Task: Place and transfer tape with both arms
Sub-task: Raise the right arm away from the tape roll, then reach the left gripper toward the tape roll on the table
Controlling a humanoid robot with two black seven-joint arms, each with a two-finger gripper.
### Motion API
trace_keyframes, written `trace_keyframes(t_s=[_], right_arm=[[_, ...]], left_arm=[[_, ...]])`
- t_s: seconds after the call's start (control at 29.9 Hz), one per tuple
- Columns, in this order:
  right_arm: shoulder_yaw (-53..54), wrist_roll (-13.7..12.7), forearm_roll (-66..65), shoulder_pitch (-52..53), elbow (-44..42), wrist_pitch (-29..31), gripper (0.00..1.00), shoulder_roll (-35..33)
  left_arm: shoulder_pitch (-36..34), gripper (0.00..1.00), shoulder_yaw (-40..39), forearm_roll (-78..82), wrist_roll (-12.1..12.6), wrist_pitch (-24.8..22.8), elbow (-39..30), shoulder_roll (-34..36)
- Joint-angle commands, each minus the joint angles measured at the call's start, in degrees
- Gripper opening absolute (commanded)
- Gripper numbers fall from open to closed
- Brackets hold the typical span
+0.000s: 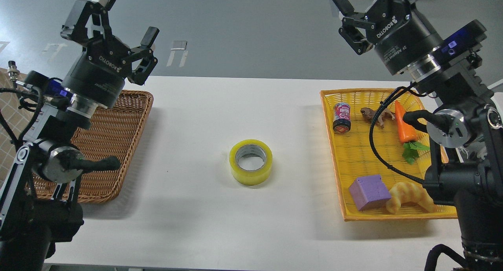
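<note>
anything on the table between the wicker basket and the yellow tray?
Only the tape, lying flat, core hole up, about midway between the wicker basket and the yellow tray. Otherwise bare white table, per the head view.

Tape [251, 162] lies flat on the table [196, 117] between both raised, spread end effectors.

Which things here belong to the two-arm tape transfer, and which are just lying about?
Belong to the job: tape; left gripper; right gripper.

Lying about: purple cube, croissant, carrot, can, toy animal, all in the yellow basket; brown wicker basket.
</note>
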Motion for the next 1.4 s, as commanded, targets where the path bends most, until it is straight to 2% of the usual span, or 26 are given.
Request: trace_keyframes(t_s=[0.0,0.17,0.33,0.5,0.7,0.87,0.97,1.1,1.27,1.37], right_arm=[[0.9,-0.1,0.1,-0.7,1.2,-0.3,1.00,0.1],[1.2,-0.1,0.1,-1.9,1.7,-0.1,1.00,0.1],[1.4,-0.1,0.1,-3.1,1.8,-0.1,1.00,0.1],[2.3,-0.1,0.1,-3.0,3.3,0.1,1.00,0.1],[2.2,-0.3,0.1,-2.5,3.6,0.2,1.00,0.1],[2.2,-0.3,0.1,-3.0,3.7,0.2,1.00,0.1],[2.2,-0.3,0.1,-3.5,3.6,0.2,1.00,0.1],[2.3,-0.3,0.1,-4.0,3.6,0.2,1.00,0.1],[2.3,-0.3,0.1,-3.9,3.5,0.2,1.00,0.0],[2.2,-0.3,0.1,-3.9,3.5,0.2,1.00,-0.3]], left_arm=[[-1.1,0.98,-0.3,0.0,0.1,0.6,-0.2,0.0],[-1.7,0.98,0.5,3.6,0.0,2.1,-0.2,1.0],[-2.3,0.98,2.7,23.4,-0.9,3.5,-2.6,4.1],[-3.1,0.98,10.7,45.8,-6.9,3.5,-2.0,9.8],[-2.5,0.98,16.3,62.3,-6.9,3.7,-0.5,9.7],[-4.9,0.98,22.2,77.0,-6.8,4.0,5.7,9.0],[-7.1,0.98,24.9,78.1,-6.7,4.7,9.0,7.0],[-8.3,0.98,30.9,78.1,-6.6,4.8,9.4,6.3],[-9.3,0.98,36.1,78.1,-3.4,6.4,10.4,3.0],[-9.1,0.98,38.4,78.1,-2.5,8.8,12.3,1.9]])
